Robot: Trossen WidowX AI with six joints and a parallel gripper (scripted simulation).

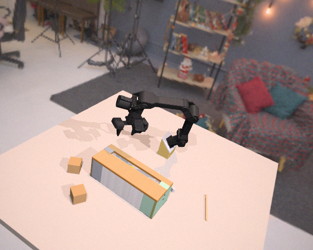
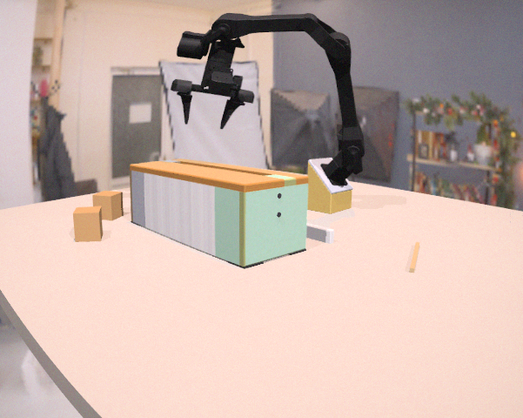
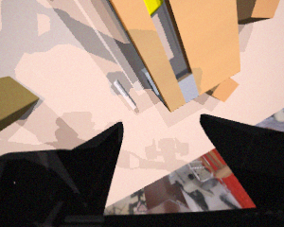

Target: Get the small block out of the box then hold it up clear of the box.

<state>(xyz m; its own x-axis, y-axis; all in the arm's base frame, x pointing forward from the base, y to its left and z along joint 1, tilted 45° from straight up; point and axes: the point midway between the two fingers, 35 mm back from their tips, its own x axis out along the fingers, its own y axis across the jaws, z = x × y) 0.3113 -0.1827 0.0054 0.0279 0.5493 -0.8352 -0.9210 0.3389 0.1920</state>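
The pincer (image 2: 206, 116) hangs wide open and empty above the far end of the box (image 2: 216, 211) on the bench (image 2: 297, 324), while the yellow block (image 3: 152, 6) sits inside under the roof slot, so nothing looks done yet.

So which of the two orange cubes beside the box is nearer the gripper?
The farther-back cube, nearer the box's grey end; the other cube sits closer to the table's front edge, farther from the open gripper.
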